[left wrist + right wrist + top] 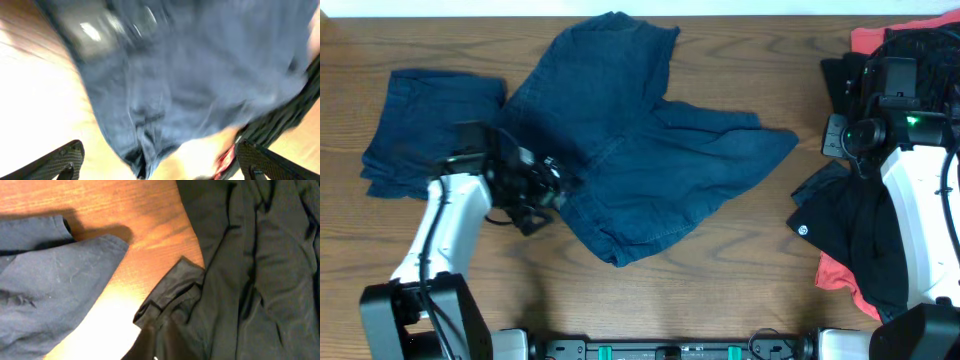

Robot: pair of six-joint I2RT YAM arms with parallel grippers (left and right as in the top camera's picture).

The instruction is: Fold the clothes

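A large pair of navy-blue shorts (650, 150) lies spread flat in the middle of the table. A smaller navy piece (425, 125) lies folded at the far left. My left gripper (535, 198) is at the left edge of the big shorts, open. In the left wrist view its fingers (159, 149) stand wide apart with the blurred navy cloth (190, 75) between and beyond them. My right gripper (838, 135) hangs over a pile of black clothes (855, 235); in the right wrist view its fingers (160, 347) seem shut at the bottom centre, over black cloth (250, 270).
A coral-red garment (872, 38) shows under the black pile at the far right, top and bottom. A corner of the navy shorts (55, 285) reaches close to the black pile. Bare wooden table (720, 280) lies along the front.
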